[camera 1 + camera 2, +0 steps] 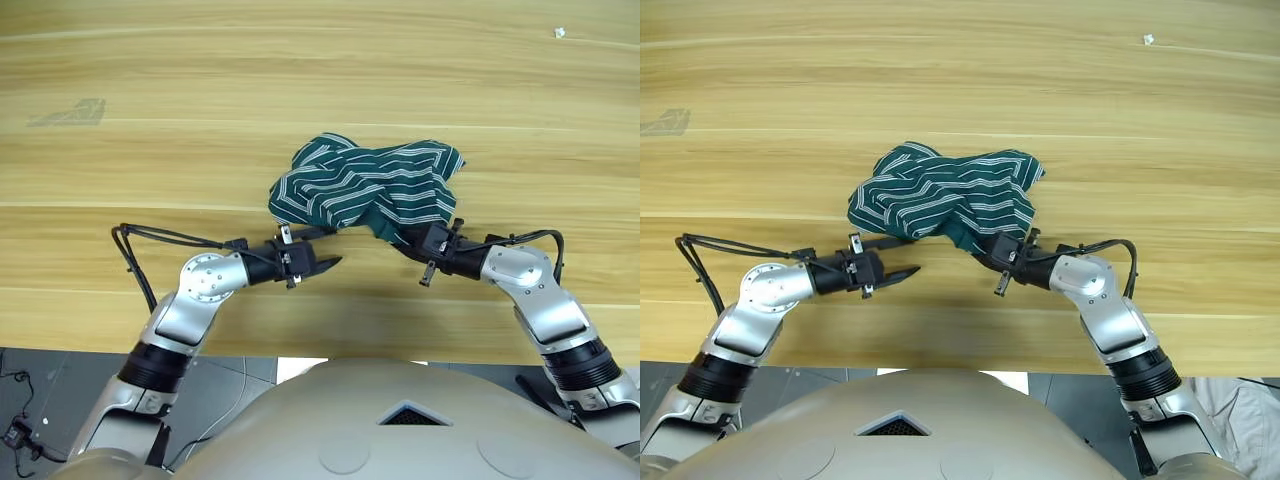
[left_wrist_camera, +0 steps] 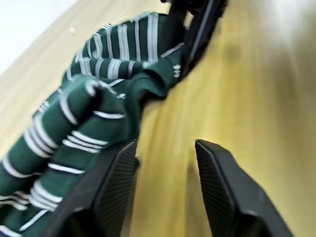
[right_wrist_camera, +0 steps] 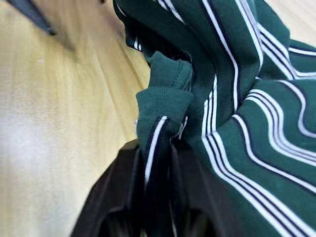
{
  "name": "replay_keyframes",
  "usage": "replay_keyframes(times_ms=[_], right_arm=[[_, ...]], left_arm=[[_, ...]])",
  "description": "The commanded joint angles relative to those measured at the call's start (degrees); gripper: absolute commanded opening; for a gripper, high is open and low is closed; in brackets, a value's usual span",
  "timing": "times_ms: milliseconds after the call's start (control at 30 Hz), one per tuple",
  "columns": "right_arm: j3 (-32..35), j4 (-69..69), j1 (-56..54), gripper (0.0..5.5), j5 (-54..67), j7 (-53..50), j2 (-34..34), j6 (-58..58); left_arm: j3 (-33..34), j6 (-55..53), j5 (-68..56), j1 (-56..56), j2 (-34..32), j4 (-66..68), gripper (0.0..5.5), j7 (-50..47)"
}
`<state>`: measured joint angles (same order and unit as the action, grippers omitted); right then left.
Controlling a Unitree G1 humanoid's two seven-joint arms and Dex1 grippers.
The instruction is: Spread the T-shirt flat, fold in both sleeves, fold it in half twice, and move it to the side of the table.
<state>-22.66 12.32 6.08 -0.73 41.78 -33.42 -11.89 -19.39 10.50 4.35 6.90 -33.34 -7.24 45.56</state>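
T-shirt (image 1: 370, 190) lies crumpled on the worktop (image 1: 300, 80); right gripper (image 1: 412, 240) clenches its near edge, left gripper (image 1: 332, 264) gapes just beside it.

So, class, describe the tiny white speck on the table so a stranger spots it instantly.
On the wooden table, look past the crumpled green striped T-shirt toward the far right. The white speck lies there alone; unlike the grey smudge on the left, it is small and bright.
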Motion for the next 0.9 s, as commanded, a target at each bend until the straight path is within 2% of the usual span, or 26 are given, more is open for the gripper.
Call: replay_keyframes(times_ms=[33,267,433,567,733,900], right_arm=[[-0.8,-0.9,2.0,0.13,-2.7,0.7,-2.5,-1.2],[-1.0,-0.6,2.2,0.03,-3.1,0.7,-2.7,-0.9],[-0.1,-0.5,1.9,0.03,-2.5,0.3,-2.4,-1.1],[0.4,-0.5,1.3,0.03,-2.2,-0.1,-1.9,-1.4],[0.4,0.4,1.5,0.00,-1.9,-0.1,-1.8,-1.3],[1.7,2.9,1.9,0.00,-0.2,0.6,-2.1,0.2]], left_arm=[[0.4,-3.6,0.2,-6.5,2.5,4.8,2.20,-0.7],[-0.8,-4.5,3.6,-17.2,4.3,20.4,2.20,-0.4],[-6.0,-3.8,3.8,-15.6,-1.6,21.9,2.20,12.1],[-7.1,-7.1,2.1,-18.4,-1.7,27.5,2.20,17.3],[-9.2,-7.4,5.2,-22.8,0.6,37.2,1.31,14.3],[-10.0,-6.3,4.3,-23.5,0.6,39.3,0.43,14.9]])
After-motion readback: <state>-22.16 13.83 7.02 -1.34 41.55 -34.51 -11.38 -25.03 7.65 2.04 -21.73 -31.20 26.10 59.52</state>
